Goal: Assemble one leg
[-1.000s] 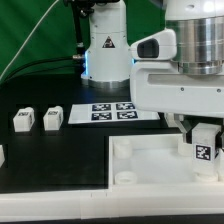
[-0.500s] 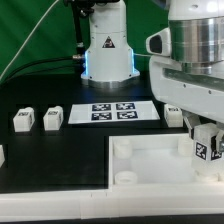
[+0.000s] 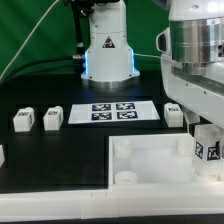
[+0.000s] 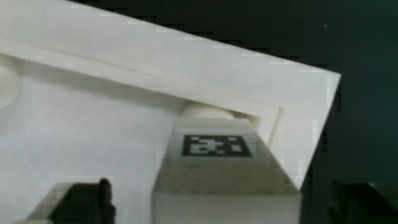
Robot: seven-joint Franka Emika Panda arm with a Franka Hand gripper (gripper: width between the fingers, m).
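Observation:
My gripper is opening around a leg, a small white block with a black-and-white tag, which stands upright at the near right corner of the large white square tray-like piece. In the wrist view the leg stands between my dark fingers against the tray's raised corner rim; the gripper straddles it. The leg's lower end is hidden, so I cannot tell how deep it sits in the socket.
Two more legs lie on the black table at the exterior view's left, one shows at the left edge and one behind my gripper. The marker board lies before the robot base.
My hand has turned. The leg has stayed at the tray corner, and its tag now faces more to the left.

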